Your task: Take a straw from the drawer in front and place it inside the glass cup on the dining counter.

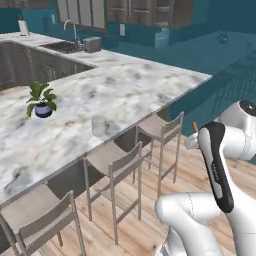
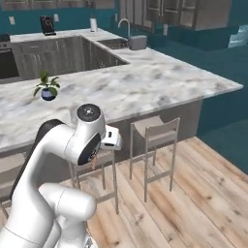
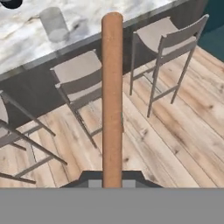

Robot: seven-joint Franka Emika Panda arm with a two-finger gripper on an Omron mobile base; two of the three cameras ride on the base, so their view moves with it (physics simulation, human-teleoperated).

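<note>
In the hand view the straw (image 3: pixel 112 96), a reddish-brown stick, rises straight up from between my fingertips, and my gripper (image 3: pixel 112 180) is shut on its lower end. The glass cup (image 3: pixel 54 24) stands near the front edge of the dining counter (image 3: pixel 26 39), up and to the left of the straw's tip. From the left base view the glass cup (image 1: pixel 100 125) sits on the marble dining counter (image 1: pixel 130 85), and my gripper (image 1: pixel 192 141) hovers over the floor to its right, with the straw's tip (image 1: pixel 195 126) poking up. The drawer is out of view.
Grey bar stools (image 1: pixel 159 131) (image 1: pixel 112 165) (image 3: pixel 81 81) line the counter's front edge below the cup. A blue pot with a green plant (image 1: pixel 42 102) stands further left on the marble. A sink and toaster (image 1: pixel 92 44) are at the back. Wooden floor (image 2: pixel 193 193) lies open to the right.
</note>
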